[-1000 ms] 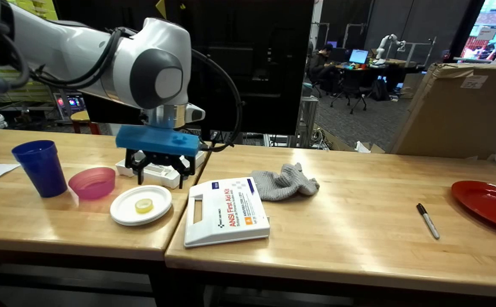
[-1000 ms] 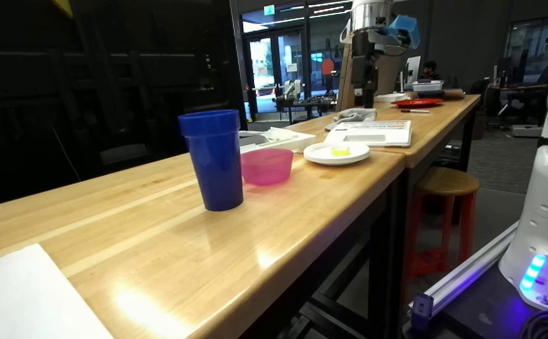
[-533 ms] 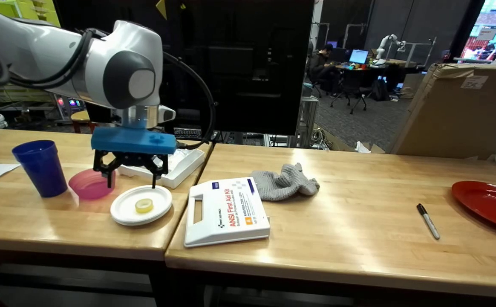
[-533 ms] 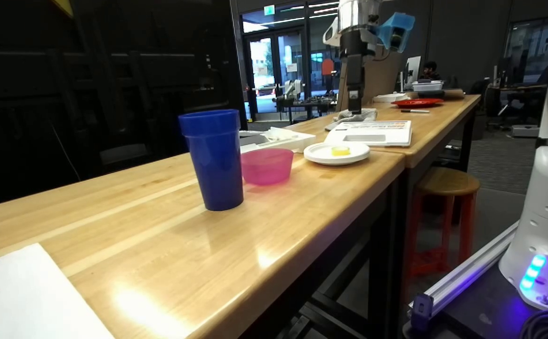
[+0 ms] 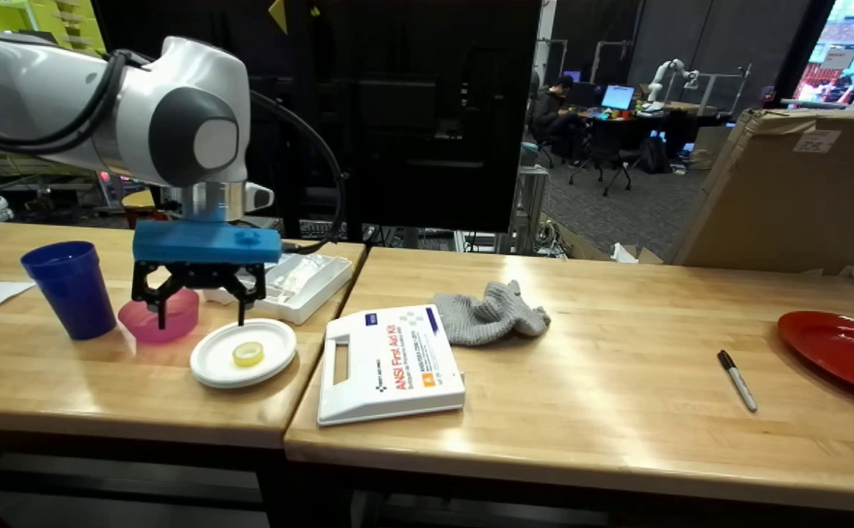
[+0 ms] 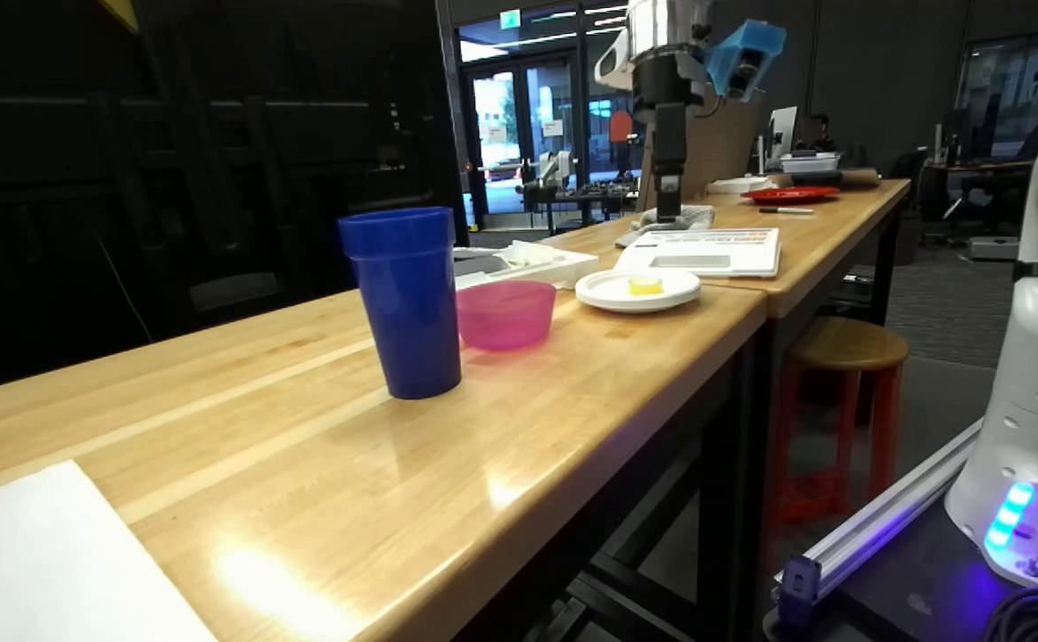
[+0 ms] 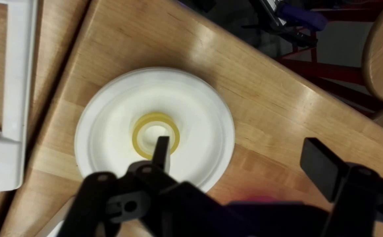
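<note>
The wooden tabletop (image 5: 603, 418) and the red plate (image 5: 847, 350) are gleaming, smooth and glossy. The blue cup (image 6: 405, 312) and pink bowl (image 6: 506, 317) are showing smooth plastic, the white plate (image 7: 208, 131) is looking matt, and the grey cloth (image 5: 487, 317) is showing rough knit.

In the wrist view, the gripper (image 7: 237, 149) hides part of the yellow ring (image 7: 155, 117), and the left edge crops the first aid case (image 7: 16, 82). In an exterior view, the right edge cuts the red plate (image 5: 847, 348), and the contents (image 5: 299, 276) of the white tray (image 5: 324, 298) are too blurred to tell
</note>
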`<control>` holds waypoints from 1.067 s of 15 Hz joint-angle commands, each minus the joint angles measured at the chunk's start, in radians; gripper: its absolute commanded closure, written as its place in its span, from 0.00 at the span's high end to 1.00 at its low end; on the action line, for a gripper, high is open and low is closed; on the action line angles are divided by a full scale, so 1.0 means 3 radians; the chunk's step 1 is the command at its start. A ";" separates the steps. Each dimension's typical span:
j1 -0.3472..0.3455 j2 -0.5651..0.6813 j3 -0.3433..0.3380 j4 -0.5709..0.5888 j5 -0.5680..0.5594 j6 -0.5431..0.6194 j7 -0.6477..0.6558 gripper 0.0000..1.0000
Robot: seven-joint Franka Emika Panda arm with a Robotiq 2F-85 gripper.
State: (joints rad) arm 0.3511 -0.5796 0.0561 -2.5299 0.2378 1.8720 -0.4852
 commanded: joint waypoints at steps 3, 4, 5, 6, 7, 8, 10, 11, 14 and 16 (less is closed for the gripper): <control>0.0045 0.0081 0.0001 0.0023 0.0067 0.0083 -0.0217 1.00; 0.0051 0.0114 -0.0005 0.0033 0.0071 0.0101 -0.0268 1.00; 0.0052 0.0145 -0.0010 0.0036 0.0074 0.0120 -0.0308 1.00; 0.0047 0.0200 -0.0012 0.0042 0.0078 0.0158 -0.0348 1.00; 0.0047 0.0236 -0.0017 0.0045 0.0088 0.0180 -0.0390 1.00; 0.0038 0.0313 -0.0015 0.0049 0.0084 0.0232 -0.0429 1.00; 0.0023 0.0410 -0.0011 0.0057 0.0092 0.0267 -0.0470 1.00; 0.0016 0.0450 -0.0011 0.0059 0.0101 0.0281 -0.0490 1.00; -0.0009 0.0526 -0.0004 0.0069 0.0136 0.0273 -0.0469 1.00; -0.0023 0.0546 0.0006 0.0065 0.0176 0.0256 -0.0453 1.00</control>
State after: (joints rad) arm 0.3540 -0.4299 0.0548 -2.5263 0.2594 1.9588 -0.6086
